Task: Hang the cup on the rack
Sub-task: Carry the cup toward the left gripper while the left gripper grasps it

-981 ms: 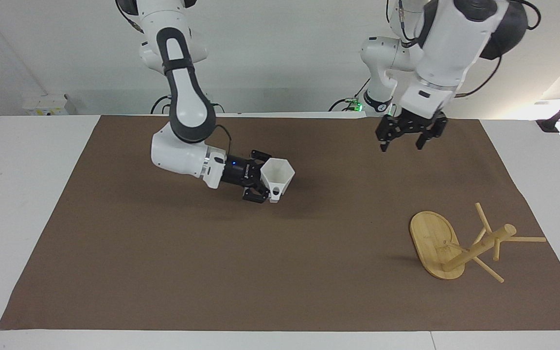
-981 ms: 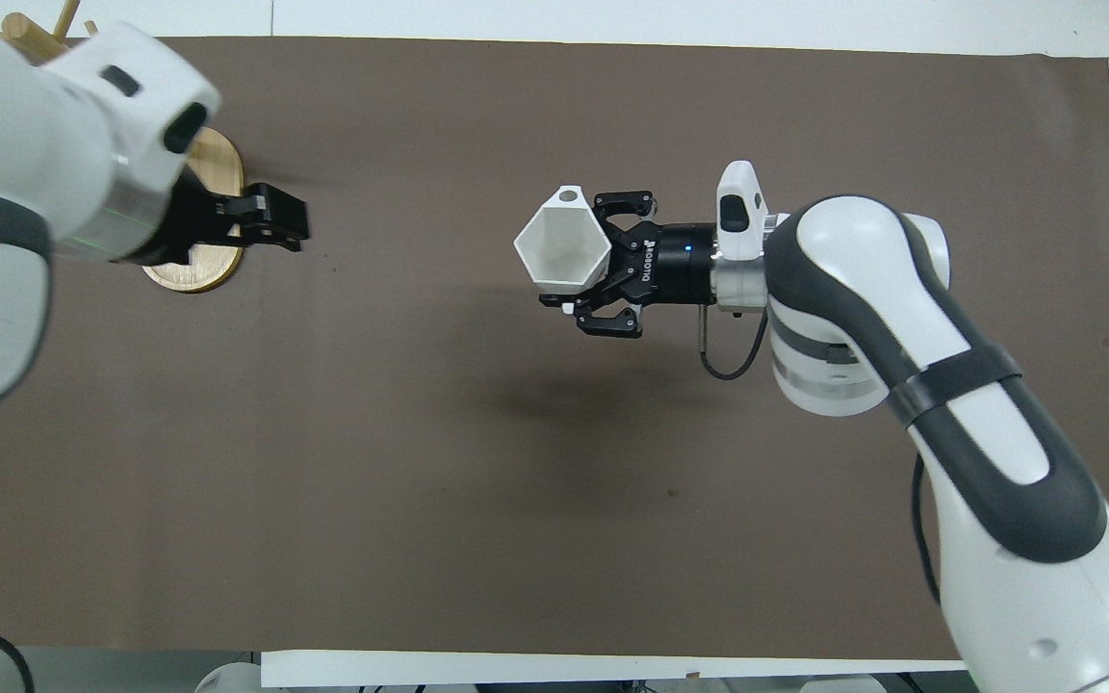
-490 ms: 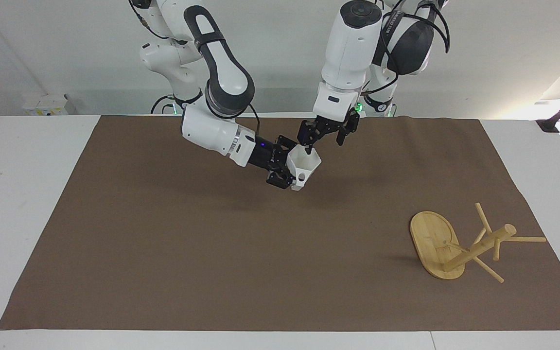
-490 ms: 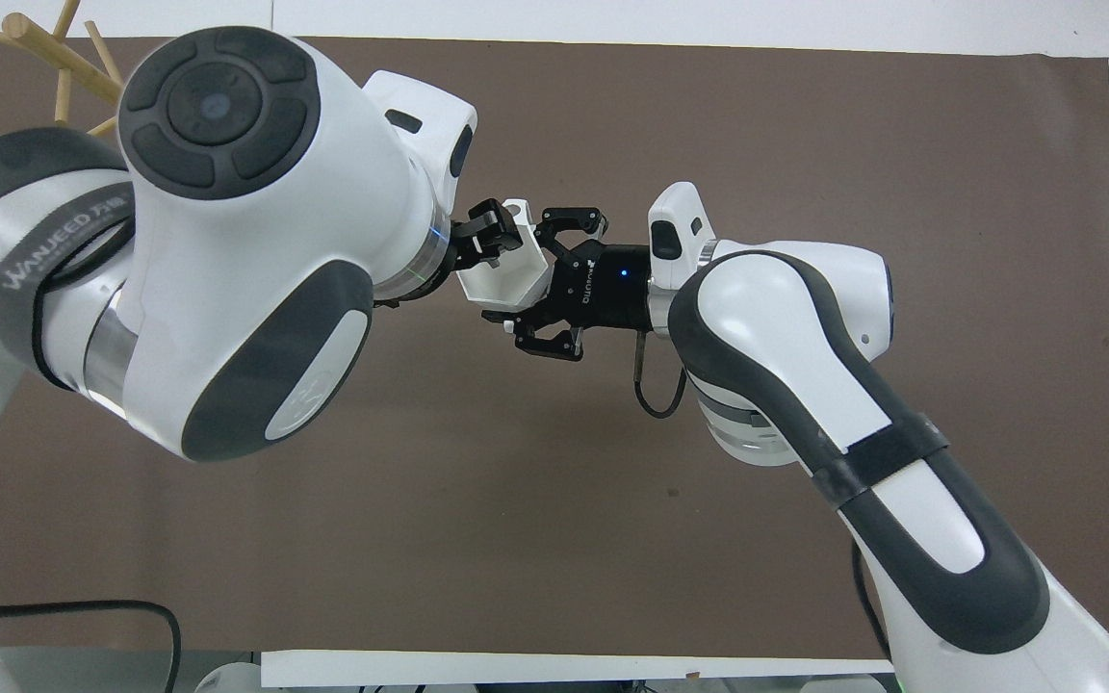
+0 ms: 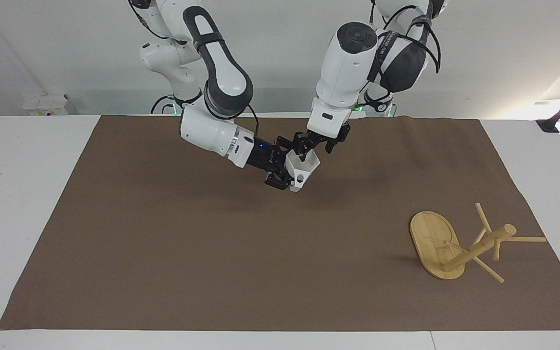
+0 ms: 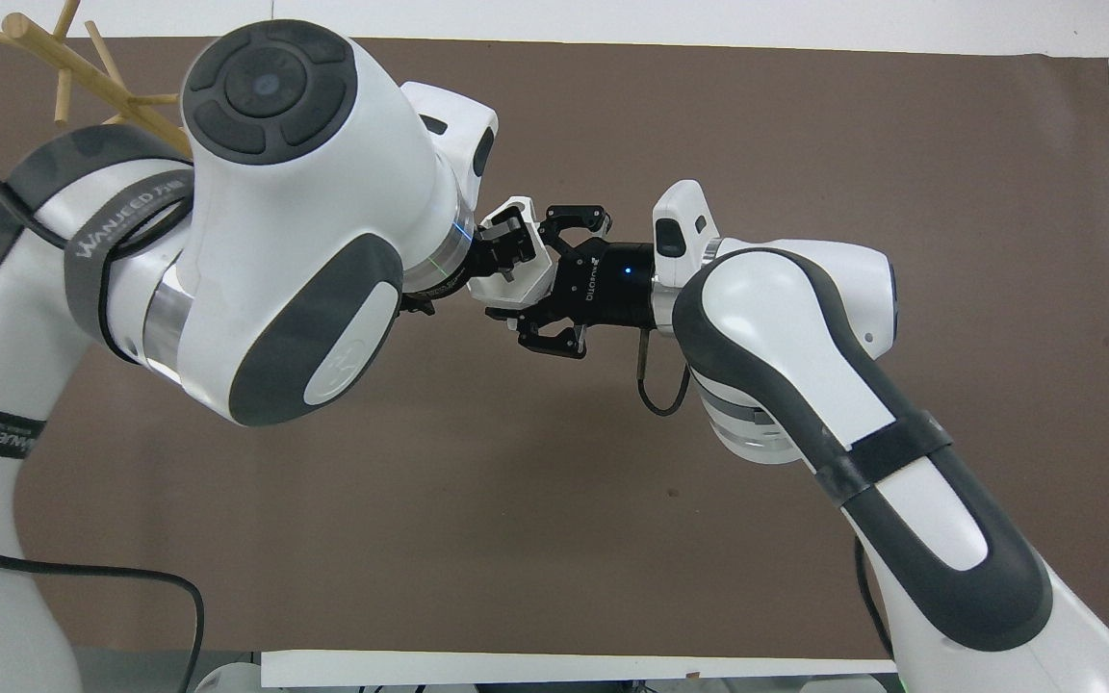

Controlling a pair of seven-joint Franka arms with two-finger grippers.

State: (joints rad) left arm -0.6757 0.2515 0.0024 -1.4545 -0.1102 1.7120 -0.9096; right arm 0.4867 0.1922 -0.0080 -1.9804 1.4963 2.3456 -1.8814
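Facing view: you see both arms meet in mid-air over the brown mat (image 5: 212,253), nearer the robots' end of the table. The right gripper (image 5: 286,170) is clamped on the white cup (image 5: 304,167), holding it tipped on its side with the handle hanging low. The left gripper (image 5: 309,148) has dropped onto the cup's upper rim since half a second ago, when it stood slightly higher; one finger reaches inside the mouth, and you cannot tell whether its fingers have closed on the wall. A second ago that gripper hung well apart, toward the left arm's end. The rack (image 5: 460,245) stands upright there, unmoved, its oval base flat on the mat, post and pegs rising above it.

Overhead view: the left arm's bulky joints now fill more of the frame, hiding most of the left gripper (image 6: 506,258); only dark fingertips show against the cup (image 6: 516,279). The right gripper (image 6: 543,289) grips the cup from the right arm's end. Of the rack (image 6: 54,58), only the peg tips and post top show at the frame's corner; the base is hidden.
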